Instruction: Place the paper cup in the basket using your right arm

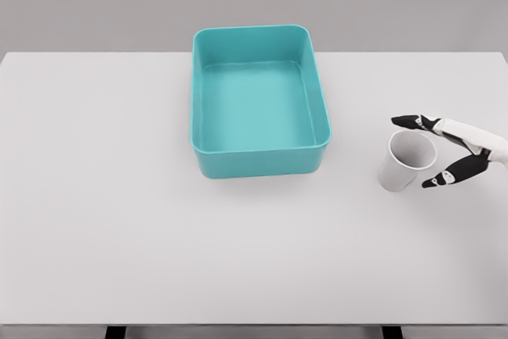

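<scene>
- Since it fills most of the head view, starting with the bench (119, 220): plain white top, with its left, right and near edges running up to or past the frame. Two dark bits of what looks like its frame poke out at the very bottom edge, too cropped to really identify.
- Next biggest is the basket (259, 161), a teal rectangular tub with rounded corners, sitting a bit back from center on the bench. Nothing inside it that I can see, and the near wall hides a strip of its floor.
- Then the right hand (429, 152), coming in from the right edge about mid-height. White with dark fingertips, fingers spread wide, one pointing over the far side of the cup's rim and another reaching toward its near side. It's not gripping anything, as far as I can tell. The wrist and arm are cut off by the frame, so only part of the hand shows.
- Smallest is the paper cup (403, 166): white, standing on the bench, mouth tipped toward the camera, to the right of the basket and clearly apart from it. Bare bench between the two, nothing blocking. Can't tell if the fingertips actually touch the rim.
</scene>
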Controlling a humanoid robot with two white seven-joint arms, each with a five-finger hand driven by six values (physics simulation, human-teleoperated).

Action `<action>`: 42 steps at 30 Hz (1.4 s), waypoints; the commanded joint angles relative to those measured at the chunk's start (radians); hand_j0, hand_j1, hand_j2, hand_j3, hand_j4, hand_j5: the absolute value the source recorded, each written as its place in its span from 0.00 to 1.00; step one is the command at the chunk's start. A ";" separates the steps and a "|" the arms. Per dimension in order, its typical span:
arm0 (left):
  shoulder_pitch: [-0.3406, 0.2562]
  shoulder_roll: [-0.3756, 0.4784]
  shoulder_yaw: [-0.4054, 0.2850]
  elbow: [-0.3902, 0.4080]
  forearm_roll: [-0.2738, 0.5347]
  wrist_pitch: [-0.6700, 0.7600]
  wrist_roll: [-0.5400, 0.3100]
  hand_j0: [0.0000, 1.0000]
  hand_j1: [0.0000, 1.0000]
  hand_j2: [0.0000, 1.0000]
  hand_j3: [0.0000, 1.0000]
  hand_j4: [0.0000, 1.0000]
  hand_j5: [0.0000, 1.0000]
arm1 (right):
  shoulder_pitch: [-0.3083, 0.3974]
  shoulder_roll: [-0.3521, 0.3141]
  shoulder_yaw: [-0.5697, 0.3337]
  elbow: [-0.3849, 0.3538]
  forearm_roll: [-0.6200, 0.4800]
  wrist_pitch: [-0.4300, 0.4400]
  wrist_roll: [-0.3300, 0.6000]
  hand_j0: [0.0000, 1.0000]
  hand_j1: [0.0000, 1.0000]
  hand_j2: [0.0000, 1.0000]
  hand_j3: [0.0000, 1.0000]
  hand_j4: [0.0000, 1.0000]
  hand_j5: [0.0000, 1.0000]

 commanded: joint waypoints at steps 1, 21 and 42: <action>0.000 0.000 0.000 0.000 0.000 0.000 0.000 1.00 1.00 1.00 1.00 1.00 1.00 | 0.000 0.003 0.000 -0.004 -0.007 0.007 0.000 1.00 1.00 1.00 1.00 1.00 1.00; 0.000 0.000 0.000 0.000 0.000 0.000 0.000 1.00 1.00 1.00 1.00 1.00 1.00 | -0.002 0.004 0.011 -0.048 -0.007 0.037 0.000 1.00 1.00 1.00 1.00 1.00 1.00; 0.000 0.000 0.000 0.000 0.000 0.000 0.000 1.00 1.00 1.00 1.00 1.00 1.00 | -0.006 0.027 -0.002 -0.048 -0.010 0.079 0.000 0.70 0.70 0.70 0.70 0.70 0.70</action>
